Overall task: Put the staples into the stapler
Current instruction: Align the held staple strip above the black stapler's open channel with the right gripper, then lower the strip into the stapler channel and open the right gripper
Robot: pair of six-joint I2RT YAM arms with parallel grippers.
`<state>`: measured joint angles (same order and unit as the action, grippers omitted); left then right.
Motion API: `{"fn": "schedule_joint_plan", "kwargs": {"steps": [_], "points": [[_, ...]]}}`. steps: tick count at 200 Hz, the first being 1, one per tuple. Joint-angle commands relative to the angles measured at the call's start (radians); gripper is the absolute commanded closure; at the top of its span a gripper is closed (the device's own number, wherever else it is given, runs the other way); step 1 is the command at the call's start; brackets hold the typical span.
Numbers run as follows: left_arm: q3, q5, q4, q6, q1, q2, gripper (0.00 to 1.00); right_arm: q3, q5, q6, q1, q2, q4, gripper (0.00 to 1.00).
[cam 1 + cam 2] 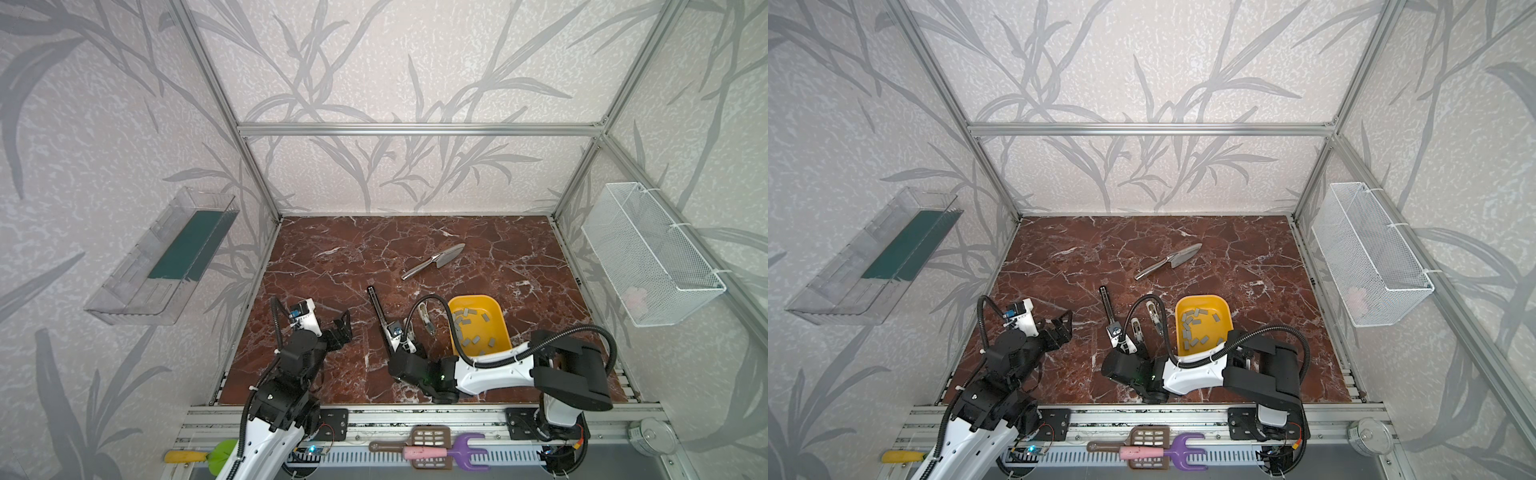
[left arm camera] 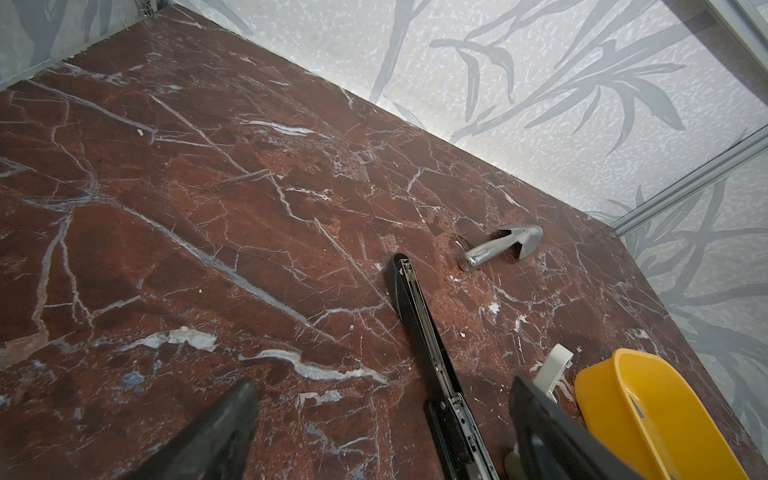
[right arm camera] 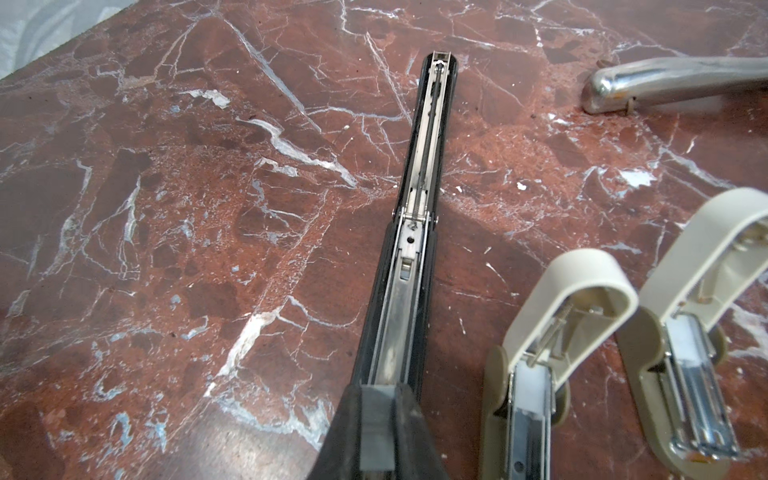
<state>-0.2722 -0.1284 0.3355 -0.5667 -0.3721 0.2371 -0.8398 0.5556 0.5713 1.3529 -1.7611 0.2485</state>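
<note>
While right gripper [image 3: 376,395] jaws clamp a staple strip [image 3: 377,440] above the black stapler [image 3: 419,166], skew may jam it; left gripper [image 1: 343,328], at 9 o'clock, stands open.

The table [image 1: 332,257] is glossy marble-look — trowel [image 1: 435,261] polished metal, bin [image 1: 502,332] smooth yellow plastic, staples [image 1: 466,321] matt grey.

Top views look down from the front; close wrist views share the black stapler [image 2: 417,324].

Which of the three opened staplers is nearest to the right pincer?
The long black stapler, lying flat: the right pincer, shut on a grey staple strip, is at its near end. Both beige staplers lie aside.
</note>
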Motion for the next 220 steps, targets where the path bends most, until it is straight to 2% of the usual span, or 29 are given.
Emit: {"fn": "schedule_joint_plan", "kwargs": {"steps": [1,220], "points": [[0.007,-0.004,-0.02,0.017,-0.002,-0.002,0.05,0.021,-0.006,0.019,-0.005,0.003,-0.002,0.85],[0.01,0.0,-0.018,0.017,-0.003,-0.005,0.05,0.051,-0.029,0.13,0.042,0.088,-0.157,0.84]]}}
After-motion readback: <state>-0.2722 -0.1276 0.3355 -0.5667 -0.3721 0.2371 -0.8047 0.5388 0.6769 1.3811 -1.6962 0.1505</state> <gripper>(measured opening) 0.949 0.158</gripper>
